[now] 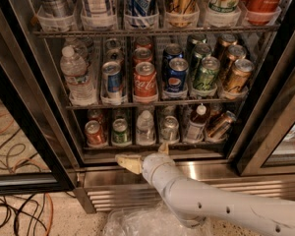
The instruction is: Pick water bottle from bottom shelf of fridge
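- The gripper (145, 156) sits low at the steel ledge in front of the bottom shelf (101, 153). Its fingers are spread apart and it's holding nothing.
- The water bottle (145, 128) stands upright in its lane tray, mid-shelf at the front of the row, right above the gripper.
- If it were me, I'd lift a touch to clear the ledge, go straight in, then close on the ribbed body under the cap. It looks thin and squishy, so a gentle squeeze is probably enough.
- The neighbours are tight: a green can (120, 132) just beside it on one side, a silver can (169, 128) on the other. The fingers have to slip into those gaps without knocking either.
- Past the silver can there's a white-capped bottle with a dark drink and a pale label (196, 124), which is the wrong one, and a tilted can (220, 124).
- The big water bottle (76, 77) one shelf up isn't the target either.
- The rack above looks low, so there's little headroom for lifting out.
- The fridge (113, 195) door is open. The cables (19, 215) on the floor are well out of the way.
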Tool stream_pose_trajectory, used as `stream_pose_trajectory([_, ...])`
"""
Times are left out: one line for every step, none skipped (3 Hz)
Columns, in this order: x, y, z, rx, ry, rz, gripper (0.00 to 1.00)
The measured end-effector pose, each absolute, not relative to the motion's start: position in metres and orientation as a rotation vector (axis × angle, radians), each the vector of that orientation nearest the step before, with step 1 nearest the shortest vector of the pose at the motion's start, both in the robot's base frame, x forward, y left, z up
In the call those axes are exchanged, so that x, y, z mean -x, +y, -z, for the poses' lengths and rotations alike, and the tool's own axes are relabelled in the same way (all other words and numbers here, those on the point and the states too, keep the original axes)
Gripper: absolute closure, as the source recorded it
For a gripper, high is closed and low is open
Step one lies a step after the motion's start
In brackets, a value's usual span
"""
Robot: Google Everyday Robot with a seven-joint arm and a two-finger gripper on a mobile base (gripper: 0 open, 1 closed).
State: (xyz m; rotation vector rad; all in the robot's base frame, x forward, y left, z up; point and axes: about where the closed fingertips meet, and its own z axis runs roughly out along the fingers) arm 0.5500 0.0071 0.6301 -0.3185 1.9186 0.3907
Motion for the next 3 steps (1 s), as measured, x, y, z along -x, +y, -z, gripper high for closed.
stream_pose_trajectory([-0.563, 0.018, -0.622, 0.284, 1.893, -0.430, 0.10])
stream_pose_trajectory([-0.578, 0.030, -0.618, 0.256, 1.860, -0.432, 0.24])
stream_pose_trajectory([-0.591, 0.034, -0.616, 0.213, 1.826, -0.416, 0.36])
